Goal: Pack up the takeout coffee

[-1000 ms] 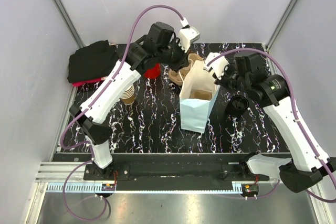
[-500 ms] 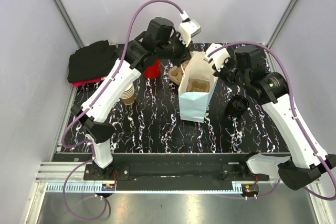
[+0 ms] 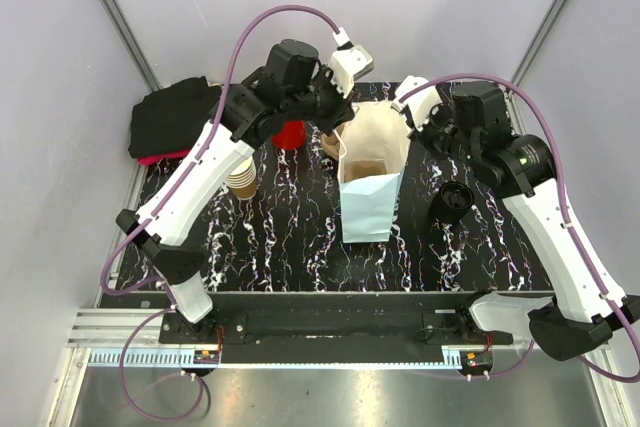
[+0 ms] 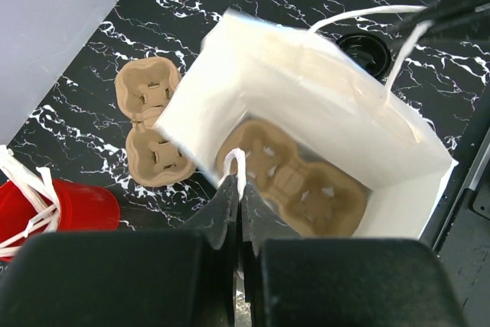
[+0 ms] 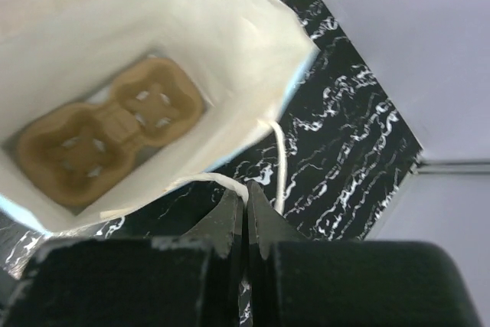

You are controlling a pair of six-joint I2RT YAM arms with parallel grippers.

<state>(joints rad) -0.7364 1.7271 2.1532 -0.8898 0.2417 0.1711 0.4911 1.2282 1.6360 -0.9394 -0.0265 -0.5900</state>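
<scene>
Takeout coffee (image 3: 243, 183) is sitting on the left part of the table, partly hidden under the left forearm and well apart from the bag. We are judging it upright, long axis vertical, though the arm is covering some of it. From the left gripper (image 4: 238, 189) it is lying to the left and toward the near edge. The left arm is clearly nearer, with the right arm working on the far side of the bag.

Plain grey walls (image 3: 60, 67) are closing in the cell. We are seeing a black marbled table (image 3: 290, 237) with white veins, flat and hard.

A white paper bag (image 3: 370, 209) is standing open mid-table. A black cloth (image 3: 175, 117) is lying at the far left corner. One pulp carrier (image 4: 295, 185) is resting flat on the bag's floor, and a second carrier (image 4: 149, 124) is lying on the table just beside the bag. A red cup (image 4: 69, 208) of white utensils is standing near it. A black lid (image 3: 452, 199) is sitting to the right of the bag.

The left gripper is pinching one bag handle (image 4: 236, 160), jaws closed on it. The right gripper (image 5: 246, 198) is clamping the opposite handle (image 5: 279, 166). We are reckoning that one hand needs to let go before the cup can be fetched.
</scene>
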